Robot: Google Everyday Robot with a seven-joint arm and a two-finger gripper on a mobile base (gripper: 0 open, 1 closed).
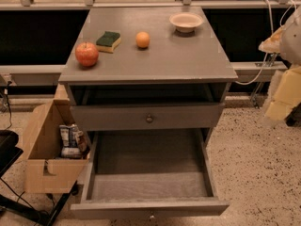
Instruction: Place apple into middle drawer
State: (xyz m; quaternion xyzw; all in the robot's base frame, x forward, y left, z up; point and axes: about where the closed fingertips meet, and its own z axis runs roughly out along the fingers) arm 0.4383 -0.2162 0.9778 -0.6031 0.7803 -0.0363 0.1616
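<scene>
At the far left edge a black frame (8, 149) is cut off by the border, and what it belongs to cannot be made out. Just beside it, at 3 o'clock, an open cardboard box (47, 175) stands on the speckled floor against the cabinet's left side. It holds crumpled packets (71, 141) whose printing is unreadable. On the grey cabinet top (155, 62) the apple (86, 53) sits near the front left corner, close to both the left and front edges, untouched. A green and yellow sponge (108, 40) lies at 1 o'clock from it, just apart, and a small orange fruit (143, 39) lies at 3 o'clock from the sponge with bare surface around it. Under the top's overhang is a dark gap whose inside is hidden. Below it is a shut drawer panel (113, 117) with a dark knob (149, 118). The middle drawer (148, 187) is pulled well out at 5 o'clock from the apple, its flat floor bare between the side walls. Its front lip nearly meets the bottom border, and a knob there is in view. A pale bowl (186, 21) rests toward the back right corner, at 2 o'clock from the orange fruit. The gripper (281, 98) hangs at 3 o'clock from the cabinet, well apart from the apple and beyond the right edge of the top. It appears only as pale smeared blocks cut by the border, and whether it is parted or closed cannot be told.
</scene>
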